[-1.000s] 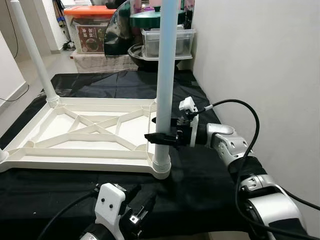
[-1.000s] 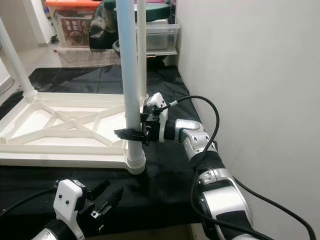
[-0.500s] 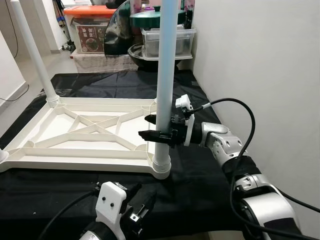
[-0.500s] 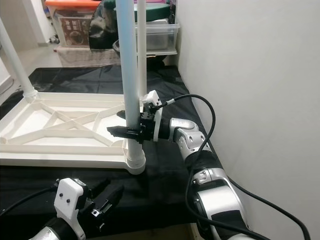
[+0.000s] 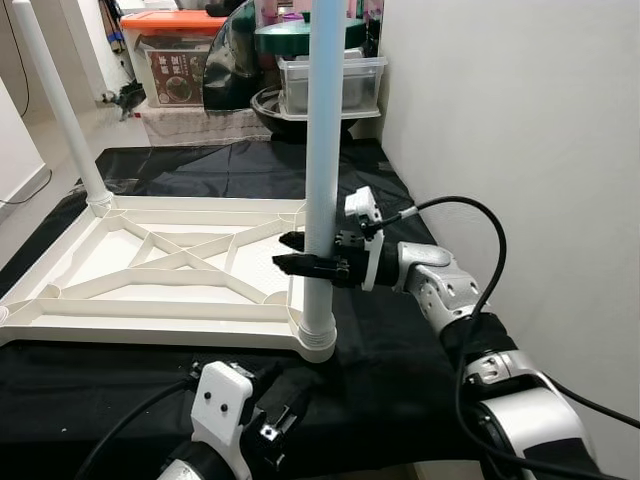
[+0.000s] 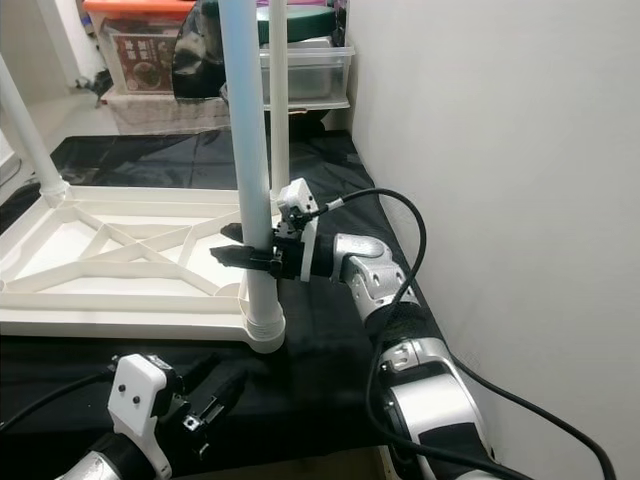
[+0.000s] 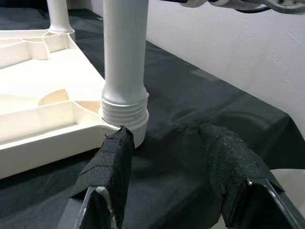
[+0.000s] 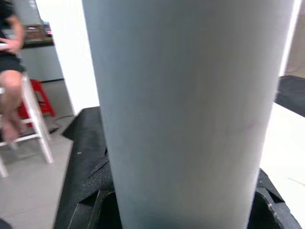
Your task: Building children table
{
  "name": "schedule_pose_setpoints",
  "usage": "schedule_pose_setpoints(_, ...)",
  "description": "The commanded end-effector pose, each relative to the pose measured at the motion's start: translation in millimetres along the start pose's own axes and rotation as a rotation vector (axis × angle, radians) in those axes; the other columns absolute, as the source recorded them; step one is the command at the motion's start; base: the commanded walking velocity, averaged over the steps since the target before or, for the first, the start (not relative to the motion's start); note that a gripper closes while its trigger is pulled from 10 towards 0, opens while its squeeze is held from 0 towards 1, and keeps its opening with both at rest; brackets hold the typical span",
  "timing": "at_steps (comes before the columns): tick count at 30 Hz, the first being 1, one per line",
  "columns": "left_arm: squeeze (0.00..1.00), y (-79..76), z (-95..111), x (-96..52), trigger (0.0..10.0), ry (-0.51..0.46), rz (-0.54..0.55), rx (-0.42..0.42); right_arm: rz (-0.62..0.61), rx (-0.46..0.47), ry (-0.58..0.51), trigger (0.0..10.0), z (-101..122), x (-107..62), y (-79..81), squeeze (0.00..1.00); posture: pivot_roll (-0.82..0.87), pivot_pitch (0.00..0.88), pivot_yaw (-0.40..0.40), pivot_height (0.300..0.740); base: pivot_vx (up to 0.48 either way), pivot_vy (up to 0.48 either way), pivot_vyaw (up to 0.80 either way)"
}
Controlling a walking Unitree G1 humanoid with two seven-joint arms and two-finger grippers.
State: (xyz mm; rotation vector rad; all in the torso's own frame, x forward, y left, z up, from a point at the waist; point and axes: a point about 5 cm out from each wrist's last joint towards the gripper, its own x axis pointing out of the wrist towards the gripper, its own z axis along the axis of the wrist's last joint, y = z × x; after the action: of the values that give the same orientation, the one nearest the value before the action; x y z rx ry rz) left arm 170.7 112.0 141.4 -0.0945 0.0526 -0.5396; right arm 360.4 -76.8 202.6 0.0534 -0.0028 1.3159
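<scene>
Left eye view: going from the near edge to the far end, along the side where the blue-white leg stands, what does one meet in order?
Left gripper → threaded socket of the near table leg → right gripper around that leg → black cloth → clear storage boxes at the far end.

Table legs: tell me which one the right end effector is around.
The near-corner leg, standing closest to the wall; the right end effector straddles it.
</scene>
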Motion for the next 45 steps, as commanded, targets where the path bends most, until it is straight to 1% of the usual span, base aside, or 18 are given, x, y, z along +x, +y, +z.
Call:
schedule_pose_setpoints(1, 0.00, 5.3, -4, -0.6, 10.0, 0.019, 0.025, 0.013, -0.100, 0.028, 0.013, 0.0, -14, -2.7, -2.1, 0.00, 0.04, 0.012, -0.027, 0.740, 0.000, 0.000, 0.00)
schedule_pose_setpoints(4, 0.00, 6.4, -4, -0.6, 10.0, 0.018, 0.032, 0.017, -0.134, 0.018, 0.021, 0.0, -17, -3.9, -3.3, 0.00, 0.04, 0.012, -0.027, 0.740, 0.000, 0.000, 0.00)
schedule_pose_setpoints(9, 0.00, 10.6, -2, -1.0, 10.0, 0.006, 0.060, 0.038, -0.433, -0.016, 0.076, 0.0, -30, -11.5, -16.2, 0.00, 0.03, 0.009, -0.019, 0.740, 0.000, 0.000, 0.00)
schedule_pose_setpoints(12, 0.00, 15.1, 0, -0.4, 10.0, -0.006, 0.083, 0.052, -0.804, 0.014, 0.123, 0.0, -40, -22.8, -30.7, 0.00, 0.03, 0.007, -0.017, 0.740, 0.000, 0.000, 0.00)
schedule_pose_setpoints(13, 0.00, 15.1, 0, -0.4, 10.0, -0.006, 0.083, 0.052, -0.804, 0.014, 0.123, 0.0, -40, -22.8, -30.7, 0.00, 0.03, 0.007, -0.017, 0.740, 0.000, 0.000, 0.00)
schedule_pose_setpoints(15, 0.00, 17.3, 4, 1.4, 10.0, -0.025, 0.098, 0.062, -1.199, 0.044, 0.166, 0.0, -46, -43.5, -41.0, 0.00, 0.03, 0.007, -0.017, 0.740, 0.000, 0.000, 0.00)
schedule_pose_setpoints(17, 0.00, 17.6, 7, 2.9, 10.0, -0.037, 0.102, 0.065, -1.404, 0.067, 0.151, 0.0, -46, -50.9, -40.2, 0.00, 0.03, 0.007, -0.017, 0.740, 0.000, 0.000, 0.00)
schedule_pose_setpoints(22, 0.00, 16.1, 9, 5.5, 10.0, -0.051, 0.099, 0.066, -1.581, 0.145, 0.050, 0.0, -42, -38.6, -30.4, 0.00, 0.03, 0.002, -0.016, 0.740, 0.000, 0.000, 0.00)
schedule_pose_setpoints(25, 0.00, 12.7, 10, 7.6, 10.0, -0.059, 0.092, 0.068, -1.591, 0.166, 0.022, 0.0, -36, -4.2, -20.1, 0.00, 0.04, 0.000, -0.026, 0.740, 0.000, 0.000, 0.00)
schedule_pose_setpoints(27, 0.00, 12.1, 10, 7.9, 10.0, -0.060, 0.090, 0.066, -1.590, 0.155, 0.021, 0.0, -34, 2.0, -18.3, 0.00, 0.04, 0.000, -0.026, 0.740, 0.000, 0.000, 0.00)
schedule_pose_setpoints(29, 0.00, 12.2, 9, 7.5, 10.0, -0.056, 0.093, 0.069, -1.481, 0.113, -0.008, 10.0, -26, 22.4, -12.9, 0.00, 0.04, 0.000, -0.029, 0.740, 0.000, 0.000, 0.00)
schedule_pose_setpoints(35, 0.00, 14.0, 9, 9.4, 10.0, -0.059, 0.102, 0.075, -1.396, 0.071, -0.082, 10.0, -17, 23.1, -12.2, 0.00, 0.03, 0.000, -0.031, 0.740, 0.000, 0.000, 0.00)
schedule_pose_setpoints(36, 0.00, 14.1, 9, 10.1, 10.0, -0.059, 0.101, 0.075, -1.391, 0.053, -0.107, 10.0, -16, 15.9, -14.8, 1.00, 0.03, 0.000, -0.028, 0.740, 0.000, 0.000, 0.00)
schedule_pose_setpoints(38, 0.00, 14.1, 8, 10.4, 10.0, -0.059, 0.099, 0.074, -1.392, 0.041, -0.122, 10.0, -15, 10.8, -16.4, 1.00, 0.03, 0.000, -0.028, 0.740, 0.000, 0.000, 0.00)
schedule_pose_setpoints(39, 0.00, 14.0, 8, 11.7, 10.0, -0.061, 0.095, 0.073, -1.417, 0.012, -0.102, 10.0, -19, -7.5, -24.5, 1.00, 0.02, 0.000, -0.022, 0.740, 0.000, 0.000, 0.00)
schedule_pose_setpoints(41, 0.00, 14.0, 8, 11.7, 10.0, -0.061, 0.095, 0.073, -1.417, 0.012, -0.102, 10.0, -19, -7.5, -24.5, 1.00, 0.02, 0.000, -0.022, 0.740, 0.000, 0.000, 0.00)
schedule_pose_setpoints(42, 0.00, 13.9, 8, 12.3, 10.0, -0.060, 0.093, 0.074, -1.410, 0.026, -0.100, 10.0, -21, -13.9, -28.1, 0.00, 0.02, 0.000, -0.021, 0.740, 0.000, 0.000, 0.00)
schedule_pose_setpoints(45, 0.00, 14.4, 7, 13.0, 10.0, -0.057, 0.091, 0.075, -1.292, 0.069, -0.149, 10.0, -16, -19.9, -35.1, 0.00, 0.02, 0.000, -0.014, 0.740, 0.000, 0.000, 0.00)
